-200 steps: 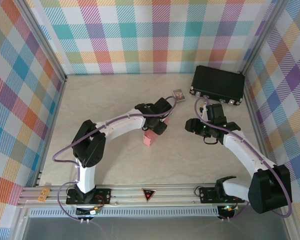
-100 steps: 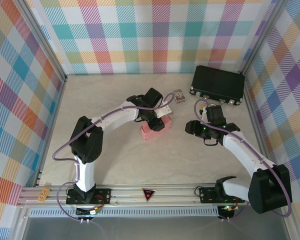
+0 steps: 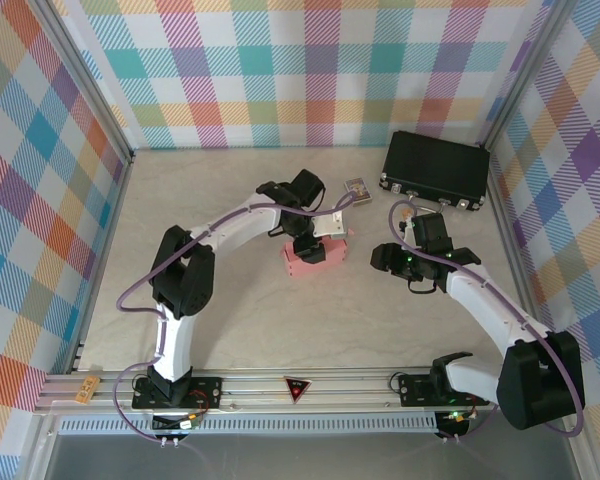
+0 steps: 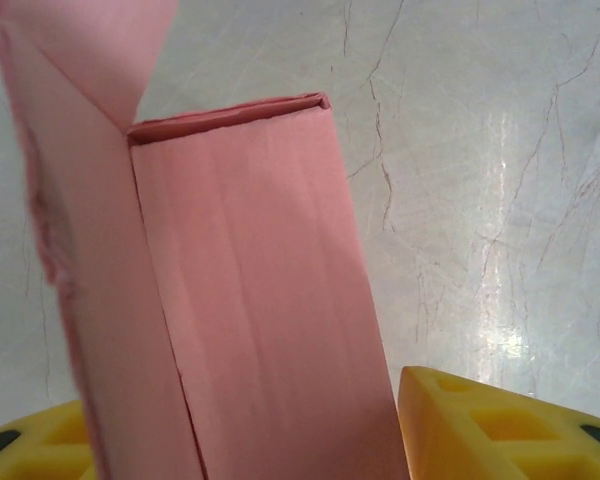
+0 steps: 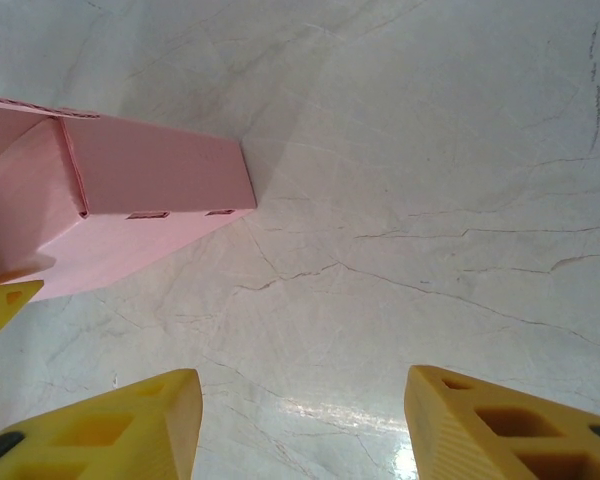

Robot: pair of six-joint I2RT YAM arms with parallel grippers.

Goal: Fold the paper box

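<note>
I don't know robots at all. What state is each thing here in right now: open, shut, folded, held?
Box: folded into shape, lying on its side, one end flap sticking out.
Case: shut.
Card: lying flat.
Left end effector: fingers either side of the box, grip unclear.
Right end effector: open, empty.

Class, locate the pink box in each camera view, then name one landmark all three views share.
Top external: box mid-picture, at the left gripper.
Left wrist: box left of centre, between yellow fingers.
Right wrist: box upper left, lying on its side.
Shared landmark: the veined table.
</note>
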